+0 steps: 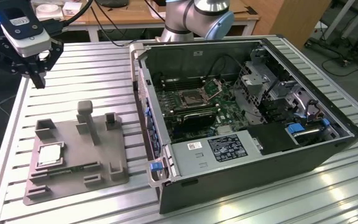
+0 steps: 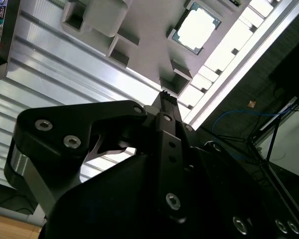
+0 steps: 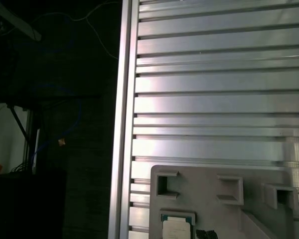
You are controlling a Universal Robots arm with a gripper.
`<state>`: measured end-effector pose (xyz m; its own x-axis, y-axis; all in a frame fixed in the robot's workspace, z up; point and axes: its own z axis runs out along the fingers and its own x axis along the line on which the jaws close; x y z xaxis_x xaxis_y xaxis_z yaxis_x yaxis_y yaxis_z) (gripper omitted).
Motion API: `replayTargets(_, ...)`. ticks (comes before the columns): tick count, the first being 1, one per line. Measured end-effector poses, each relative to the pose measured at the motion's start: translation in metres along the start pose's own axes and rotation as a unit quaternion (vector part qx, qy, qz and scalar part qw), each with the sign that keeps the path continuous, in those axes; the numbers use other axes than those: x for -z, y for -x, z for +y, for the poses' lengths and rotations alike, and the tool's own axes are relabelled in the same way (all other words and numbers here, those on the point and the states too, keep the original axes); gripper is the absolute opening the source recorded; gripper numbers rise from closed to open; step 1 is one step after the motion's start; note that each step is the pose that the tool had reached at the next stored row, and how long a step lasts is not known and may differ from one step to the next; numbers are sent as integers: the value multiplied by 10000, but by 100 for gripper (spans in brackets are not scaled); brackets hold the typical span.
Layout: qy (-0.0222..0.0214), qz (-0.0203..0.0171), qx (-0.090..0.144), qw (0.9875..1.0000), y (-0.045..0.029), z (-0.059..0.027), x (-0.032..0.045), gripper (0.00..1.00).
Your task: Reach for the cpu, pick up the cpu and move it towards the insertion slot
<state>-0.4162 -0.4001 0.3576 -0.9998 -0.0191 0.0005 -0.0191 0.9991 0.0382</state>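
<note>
The cpu (image 1: 50, 154), a small square chip with a pale metal top, lies flat in a recess of the grey plastic fixture (image 1: 98, 154) on the exterior view's left. It also shows in both wrist views, cpu (image 2: 195, 31) and cpu (image 3: 177, 228). My gripper (image 1: 38, 82) hangs well above the table, beyond the fixture's far end, and holds nothing. Its fingers look shut, with the tips (image 2: 167, 95) together. The insertion slot (image 1: 195, 98), a square socket with its metal plate hinged up, sits on the board inside the open computer case (image 1: 328, 140).
A green memory stick (image 1: 73, 168) lies in the fixture beside the cpu, and upright posts (image 1: 86, 116) rise from the fixture. The slatted aluminium table (image 1: 92, 70) ends at an edge (image 3: 124, 124) close to the fixture. The arm's base (image 1: 197, 18) stands behind the case.
</note>
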Motion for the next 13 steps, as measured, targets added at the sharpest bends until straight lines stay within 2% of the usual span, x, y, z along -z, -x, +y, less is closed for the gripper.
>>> replayTargets(9,0,0,0,10000,-1,0,0,11)
replayTargets(13,0,0,0,10000,-24,0,0,11)
